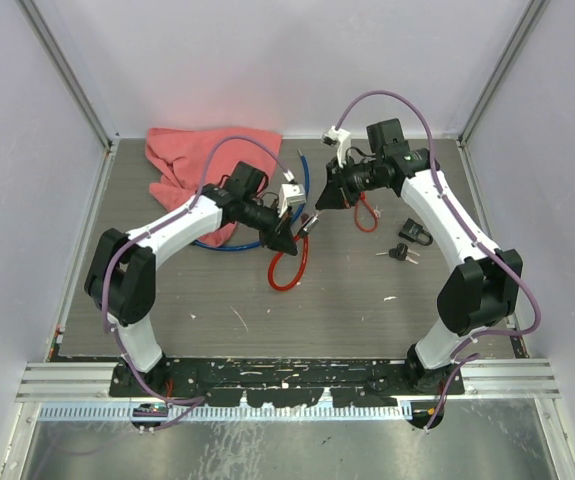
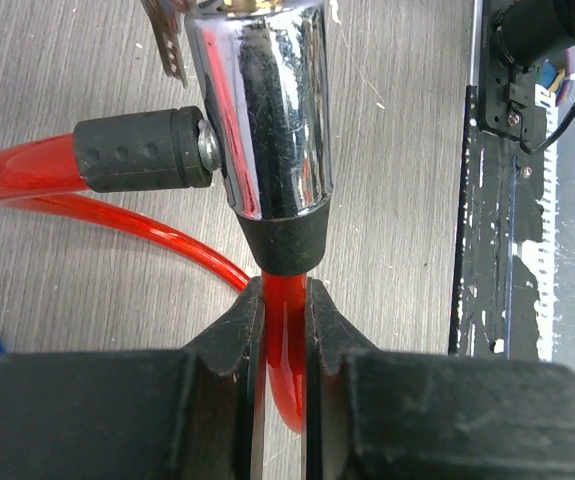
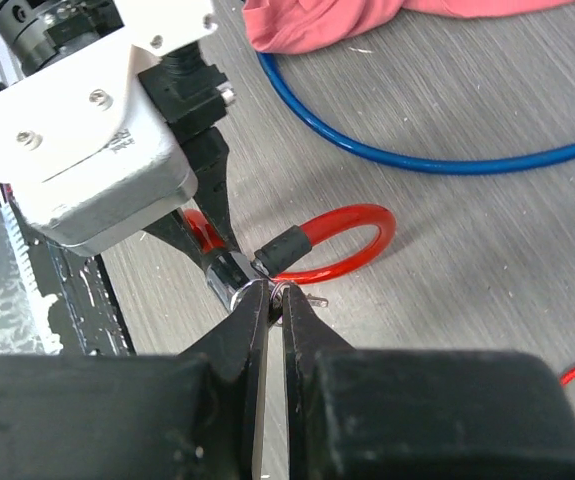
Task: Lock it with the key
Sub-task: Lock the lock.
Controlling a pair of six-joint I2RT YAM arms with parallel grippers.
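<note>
A red cable lock (image 1: 285,268) has a chrome lock body (image 2: 262,110) and a black end plug (image 2: 142,150) seated in its side. My left gripper (image 2: 285,330) is shut on the red cable (image 2: 285,350) just below the chrome body and holds it above the table; it also shows in the top view (image 1: 289,240). My right gripper (image 3: 277,300) is shut on the key at the chrome body's (image 3: 229,275) end face. Only the key's ring (image 3: 292,292) shows between the tips. In the top view the right gripper (image 1: 319,205) meets the left one mid-table.
A pink cloth (image 1: 207,160) lies at the back left with a blue cable (image 1: 217,243) beside it. A small black padlock (image 1: 415,232), loose keys (image 1: 402,255) and a thin red cable (image 1: 365,215) lie right of centre.
</note>
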